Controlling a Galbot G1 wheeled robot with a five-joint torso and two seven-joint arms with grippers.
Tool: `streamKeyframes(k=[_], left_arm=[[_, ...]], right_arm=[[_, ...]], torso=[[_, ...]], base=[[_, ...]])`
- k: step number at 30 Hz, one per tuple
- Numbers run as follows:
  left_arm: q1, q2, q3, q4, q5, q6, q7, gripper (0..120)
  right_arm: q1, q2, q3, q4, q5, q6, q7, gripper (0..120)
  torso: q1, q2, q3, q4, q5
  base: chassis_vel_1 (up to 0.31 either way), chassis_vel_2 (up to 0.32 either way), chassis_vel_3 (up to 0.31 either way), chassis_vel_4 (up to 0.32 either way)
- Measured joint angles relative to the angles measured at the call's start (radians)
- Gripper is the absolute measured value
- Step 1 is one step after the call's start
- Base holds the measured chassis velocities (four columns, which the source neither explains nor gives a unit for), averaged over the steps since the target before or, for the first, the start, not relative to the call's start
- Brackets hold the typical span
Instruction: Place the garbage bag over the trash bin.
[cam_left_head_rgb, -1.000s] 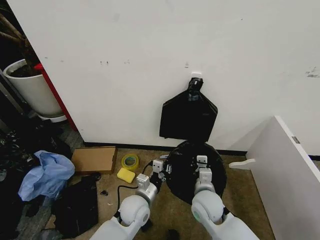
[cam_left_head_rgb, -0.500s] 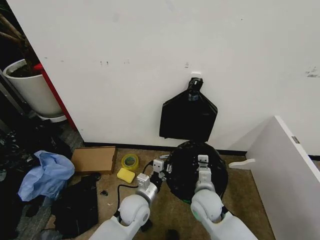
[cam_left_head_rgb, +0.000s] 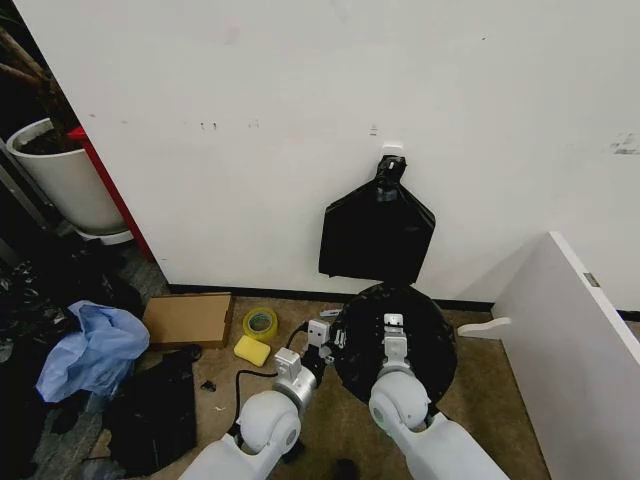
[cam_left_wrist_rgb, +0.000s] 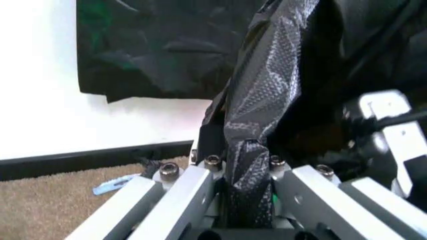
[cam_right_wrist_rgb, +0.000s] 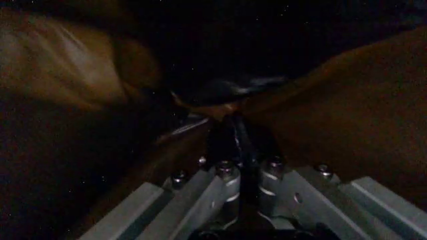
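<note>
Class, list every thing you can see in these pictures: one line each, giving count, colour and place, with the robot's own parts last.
garbage bag: one, glossy black, spread over the round trash bin by the wall, before the robot
bag bundle: one, black, hanging on the wall above the garbage bag
plant pot: one, white, far left
cardboard: one, brown, flat by the wall
tape roll: one, yellow, beside the cardboard
sponge: one, yellow, near the tape roll
cloth: one, blue, crumpled at left
dark cloth: one, black, below the cardboard
board: one, white, right
left gripper: shut on the garbage bag's left edge
right gripper: over the garbage bag, pinching its film
</note>
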Motion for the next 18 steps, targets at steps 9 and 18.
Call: streamKeyframes(k=[9,18], left_arm=[[-0.006,0.01,-0.002,-0.001,0.012,-0.011,0.006,0],[-0.003,0.021,-0.002,0.001,0.012,-0.014,0.01,0]], right_arm=[[-0.012,-0.03,-0.024,0.056,0.08,-0.048,0.027,0],[-0.015,-0.041,-0.018,0.061,-0.125,0.074,-0.086,0]], torso=[[0.0,0.0,0.0,0.0,0.0],[0.0,0.0,0.0,-0.0001,0.0001]], base=[[0.0,0.0,0.0,0.0],[0.0,0.0,0.0,0.0]])
